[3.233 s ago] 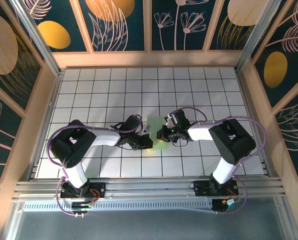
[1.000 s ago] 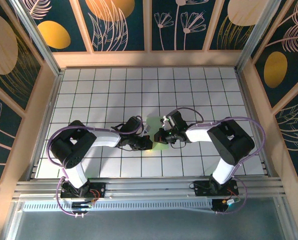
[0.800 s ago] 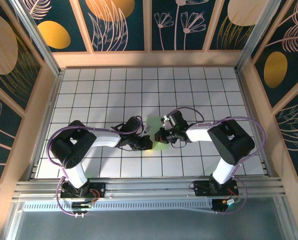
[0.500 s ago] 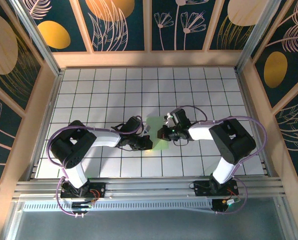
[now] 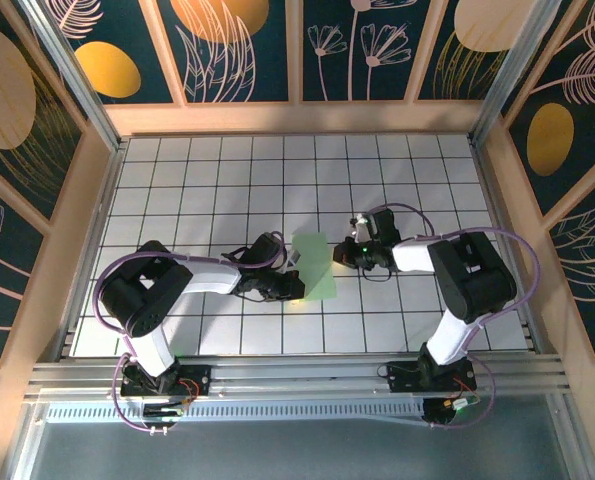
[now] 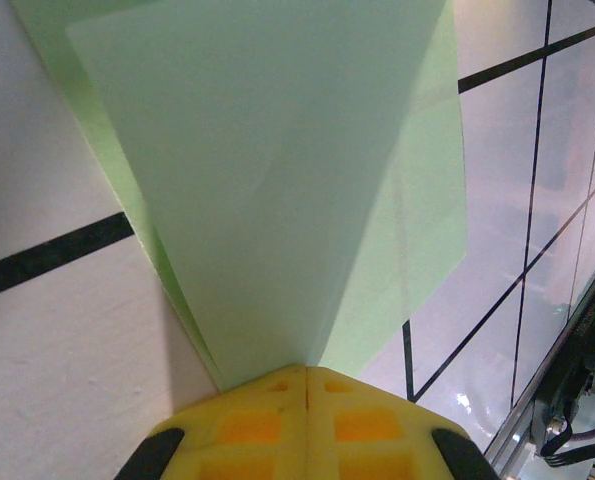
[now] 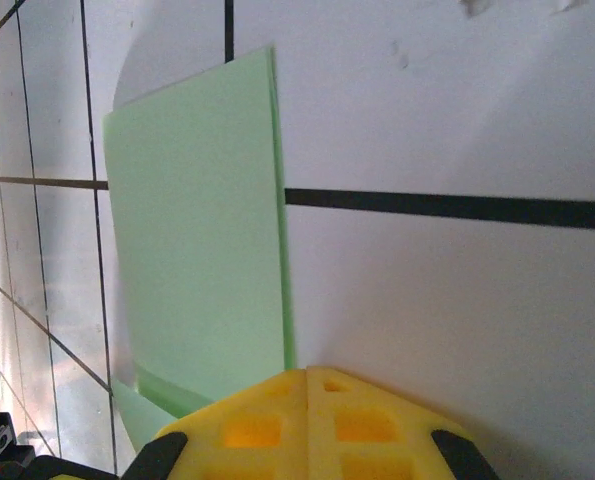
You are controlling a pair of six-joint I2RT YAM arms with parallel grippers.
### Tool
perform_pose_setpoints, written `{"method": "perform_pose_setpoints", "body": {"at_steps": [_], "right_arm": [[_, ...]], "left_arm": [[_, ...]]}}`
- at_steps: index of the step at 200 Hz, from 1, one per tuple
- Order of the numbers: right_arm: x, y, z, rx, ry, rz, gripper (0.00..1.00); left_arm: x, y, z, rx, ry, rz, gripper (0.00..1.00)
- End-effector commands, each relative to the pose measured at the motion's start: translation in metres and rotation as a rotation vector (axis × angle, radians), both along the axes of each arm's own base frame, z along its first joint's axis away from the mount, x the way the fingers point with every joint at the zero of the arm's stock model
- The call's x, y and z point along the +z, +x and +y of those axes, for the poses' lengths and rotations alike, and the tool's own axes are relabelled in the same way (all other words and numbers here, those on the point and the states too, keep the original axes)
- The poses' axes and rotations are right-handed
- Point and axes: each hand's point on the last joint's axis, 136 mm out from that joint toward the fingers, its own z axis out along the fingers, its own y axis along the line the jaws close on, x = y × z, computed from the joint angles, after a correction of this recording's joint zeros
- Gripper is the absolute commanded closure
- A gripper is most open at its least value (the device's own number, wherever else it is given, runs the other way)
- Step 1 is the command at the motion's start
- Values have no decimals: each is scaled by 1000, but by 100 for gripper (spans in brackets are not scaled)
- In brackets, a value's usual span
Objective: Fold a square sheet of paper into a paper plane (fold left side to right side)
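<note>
Square sheet of paper [image 5: 317, 262]: one, pinched in left end effector [image 5: 294, 288]; right end effector [image 5: 343, 256] closed, empty.

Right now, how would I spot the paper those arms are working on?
Find the white tiled table with black grid lines. Near its middle, between the left gripper and the right gripper, lies the square sheet of paper, folded over. It is the one flat, pale green shape among white tiles.

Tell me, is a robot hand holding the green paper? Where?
The left gripper pinches the thin pale green folded paper sheet at its left edge; the right gripper is shut, holding nothing.
</note>
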Motion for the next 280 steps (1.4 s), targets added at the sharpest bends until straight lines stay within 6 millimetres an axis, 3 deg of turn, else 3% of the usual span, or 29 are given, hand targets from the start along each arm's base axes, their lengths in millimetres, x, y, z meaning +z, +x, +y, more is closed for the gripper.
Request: {"method": "perform_pose_setpoints", "body": {"at_steps": [1, 36, 77, 118, 161, 215, 245, 280], "right_arm": [[10, 3, 1, 21, -1, -29, 100], [31, -11, 8, 38, 33, -37, 100], [27, -43, 37, 99, 85, 9, 100], [19, -40, 53, 110, 103, 26, 100], [-1, -43, 43, 91, 30, 66, 100], [-33, -54, 17, 36, -109, 173, 100], [-37, -57, 15, 33, -119, 191, 100], [-37, -58, 16, 37, -113, 194, 100]], "left_arm": [[-36, -19, 33, 40, 169, 83, 100], [-35, -18, 32, 38, 164, 76, 100], [-33, -17, 30, 35, 156, 73, 100], [-32, -15, 29, 36, 153, 66, 100], [-23, -10, 21, 47, 110, 57, 100], [6, 2, 2, 44, 27, 25, 100], [18, 11, -11, 37, -18, 12, 100], [15, 17, -18, 24, -22, 8, 100]]}}
